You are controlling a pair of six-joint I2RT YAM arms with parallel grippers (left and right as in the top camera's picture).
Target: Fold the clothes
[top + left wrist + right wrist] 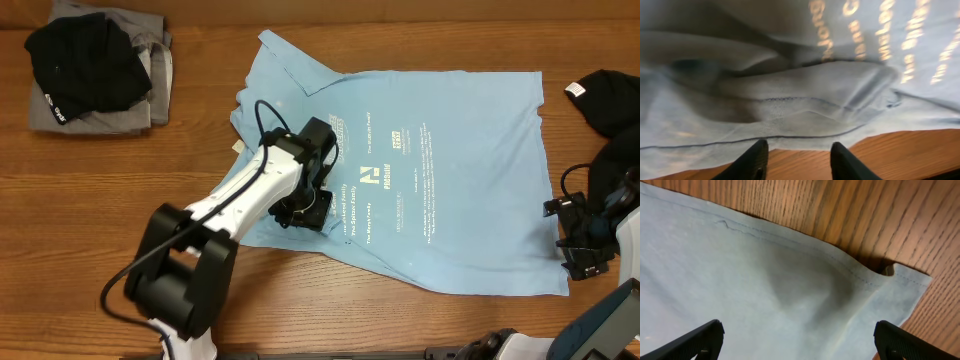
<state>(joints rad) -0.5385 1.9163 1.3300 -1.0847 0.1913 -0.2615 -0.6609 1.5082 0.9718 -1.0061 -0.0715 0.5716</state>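
The light-blue T-shirt lies spread on the wooden table with its small white print facing up. My left gripper hangs over the shirt's lower left part, near a folded sleeve. In the left wrist view its fingers stand partly apart over bare wood, just short of the shirt's hem, and hold nothing. My right gripper is at the shirt's lower right corner. Seen from its wrist, that gripper is wide open above the corner cloth.
A black garment lies on folded grey garments at the back left. Another black garment sits at the right edge. Bare wood lies left of the shirt and along the front.
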